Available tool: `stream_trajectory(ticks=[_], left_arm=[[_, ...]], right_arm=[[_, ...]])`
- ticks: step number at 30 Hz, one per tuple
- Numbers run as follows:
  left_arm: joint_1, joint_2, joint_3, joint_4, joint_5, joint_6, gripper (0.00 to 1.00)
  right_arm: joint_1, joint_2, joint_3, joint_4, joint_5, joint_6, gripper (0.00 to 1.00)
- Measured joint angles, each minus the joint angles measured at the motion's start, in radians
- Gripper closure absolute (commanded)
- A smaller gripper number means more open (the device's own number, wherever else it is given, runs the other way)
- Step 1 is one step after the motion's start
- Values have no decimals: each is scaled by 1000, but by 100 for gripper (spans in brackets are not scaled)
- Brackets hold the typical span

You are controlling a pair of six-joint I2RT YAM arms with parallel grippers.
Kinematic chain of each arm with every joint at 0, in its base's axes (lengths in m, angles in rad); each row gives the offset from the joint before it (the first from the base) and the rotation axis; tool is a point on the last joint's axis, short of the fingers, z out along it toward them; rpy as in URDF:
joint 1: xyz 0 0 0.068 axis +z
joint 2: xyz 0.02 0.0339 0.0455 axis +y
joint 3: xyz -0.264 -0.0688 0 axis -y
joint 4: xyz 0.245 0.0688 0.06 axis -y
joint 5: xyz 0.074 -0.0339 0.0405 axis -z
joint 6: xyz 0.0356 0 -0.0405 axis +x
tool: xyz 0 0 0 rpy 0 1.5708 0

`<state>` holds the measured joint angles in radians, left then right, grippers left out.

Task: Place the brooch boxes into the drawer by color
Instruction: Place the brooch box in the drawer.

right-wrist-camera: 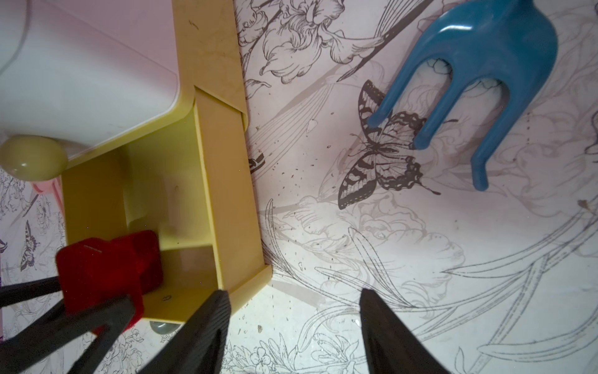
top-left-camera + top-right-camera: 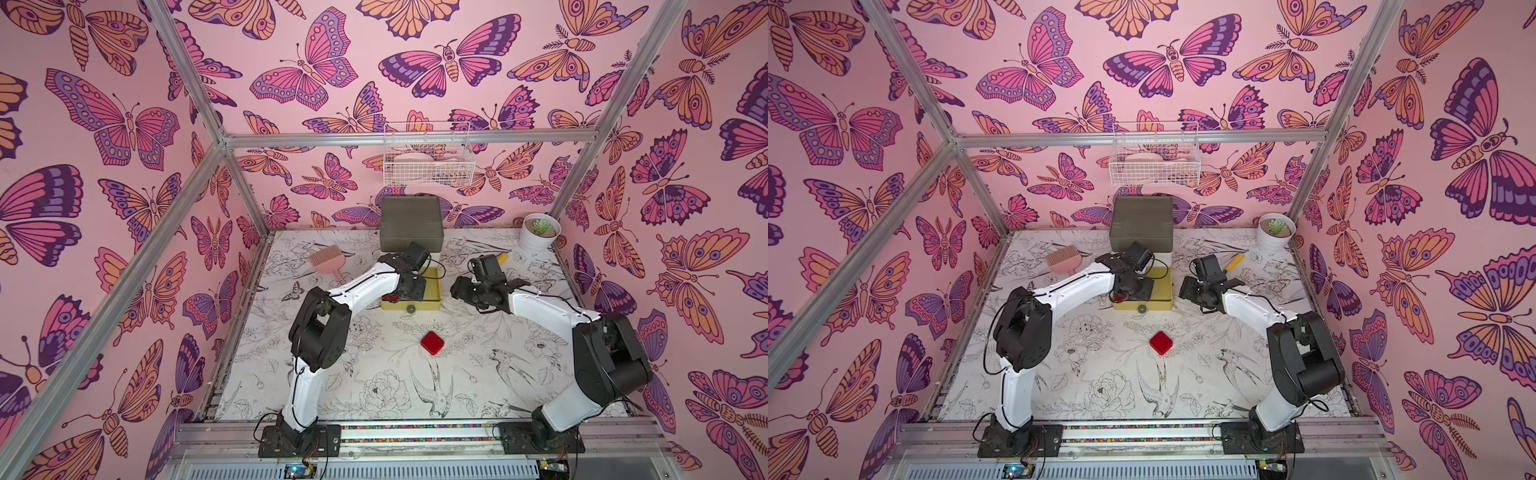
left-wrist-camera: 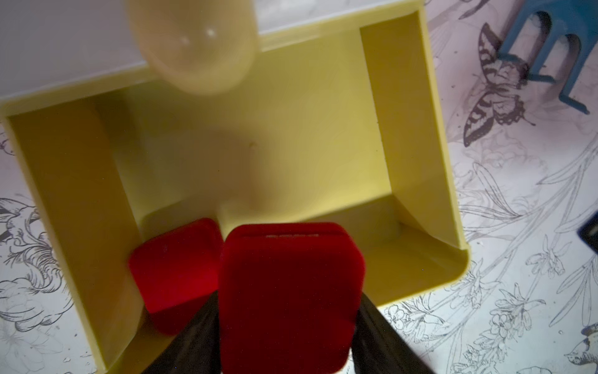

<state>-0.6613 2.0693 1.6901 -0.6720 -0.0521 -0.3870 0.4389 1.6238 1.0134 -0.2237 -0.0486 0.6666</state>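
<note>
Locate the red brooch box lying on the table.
In both top views the loose red brooch box lies mid-table, centred left to right, in front of the open yellow drawer.

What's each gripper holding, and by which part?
The left gripper pinches a red brooch box by its opposite sides, over the yellow drawer. The right gripper: open, empty.
</note>
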Motion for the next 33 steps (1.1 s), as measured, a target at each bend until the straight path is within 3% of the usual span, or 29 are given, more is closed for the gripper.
stream_trajectory(ticks=[7,11,23,33], left_arm=[[9,0,-16,12,3,-34,38],[9,0,-18,17,10,-43,30],[9,1,-19,21,19,-51,25],[15,-43,-38,30,76,3,24]], right_arm=[[0,-1,-6,1,-5,11,31],[0,-2,-10,2,-5,14,31],[0,-2,-14,7,-6,15,31],[0,-2,-14,10,-5,15,31]])
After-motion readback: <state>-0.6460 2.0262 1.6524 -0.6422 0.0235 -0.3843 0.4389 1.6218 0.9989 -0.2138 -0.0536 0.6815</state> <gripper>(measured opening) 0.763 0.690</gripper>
